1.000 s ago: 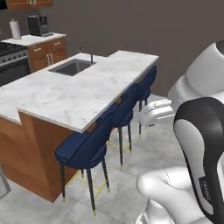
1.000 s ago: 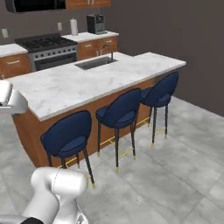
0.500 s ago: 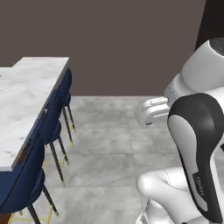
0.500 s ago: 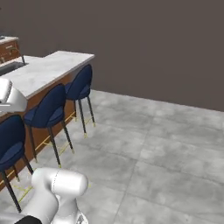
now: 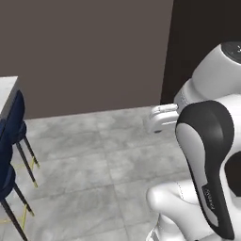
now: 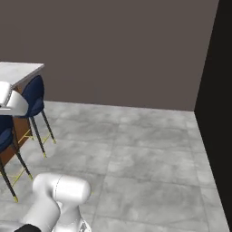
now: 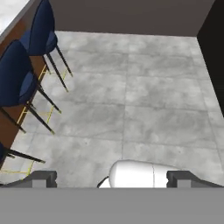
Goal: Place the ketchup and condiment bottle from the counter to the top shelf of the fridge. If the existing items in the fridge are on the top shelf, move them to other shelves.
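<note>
My gripper (image 7: 111, 179) is open, its two dark fingertips (image 7: 41, 178) standing wide apart with nothing between them, over bare grey floor tiles. A corner of the white-grey marbled counter (image 6: 20, 70) shows at the left edge, and the same counter (image 5: 5, 92) is cut off by the left border of the left base view. The ketchup, the condiment bottle and the fridge with its top shelf are out of view.
Dark blue stools with thin black legs (image 7: 43, 30) (image 6: 34, 95) (image 5: 12, 127) line the counter's side. A brown-grey wall (image 6: 118, 45) runs across the back. A black panel (image 6: 222, 90) stands at the right. Grey tiled floor (image 6: 145, 149) lies ahead.
The whole picture has swept sideways as the base turns right. The counter and stools have slid to the left edge, and the wall and black panel have come in. The gripper stays open.
</note>
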Available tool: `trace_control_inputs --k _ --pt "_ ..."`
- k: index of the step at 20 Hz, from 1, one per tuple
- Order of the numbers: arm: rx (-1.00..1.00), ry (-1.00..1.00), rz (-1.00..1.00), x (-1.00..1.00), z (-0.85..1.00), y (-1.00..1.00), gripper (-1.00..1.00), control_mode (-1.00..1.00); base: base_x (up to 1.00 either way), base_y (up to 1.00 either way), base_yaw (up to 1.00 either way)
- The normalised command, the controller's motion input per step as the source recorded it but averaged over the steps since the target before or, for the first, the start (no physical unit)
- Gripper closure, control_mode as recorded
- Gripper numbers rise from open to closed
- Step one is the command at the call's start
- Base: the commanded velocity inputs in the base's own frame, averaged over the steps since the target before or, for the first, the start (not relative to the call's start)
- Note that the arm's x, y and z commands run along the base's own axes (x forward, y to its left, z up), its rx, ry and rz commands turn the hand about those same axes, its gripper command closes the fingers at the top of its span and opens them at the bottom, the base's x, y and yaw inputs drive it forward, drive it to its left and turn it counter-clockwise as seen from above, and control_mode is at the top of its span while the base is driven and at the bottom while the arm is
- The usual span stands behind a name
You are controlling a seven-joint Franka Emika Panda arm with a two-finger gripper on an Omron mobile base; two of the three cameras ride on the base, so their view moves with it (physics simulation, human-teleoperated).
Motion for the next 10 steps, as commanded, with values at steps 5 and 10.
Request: trace_control_inputs --k 5,10 --pt "0.00 0.00 0.00 0.00 0.00 0.00 -1.00 1.00 1.00 0.34 -0.12" --pt "0.00 0.00 0.00 0.00 0.00 0.00 -1.00 1.00 1.00 0.66 -0.11"
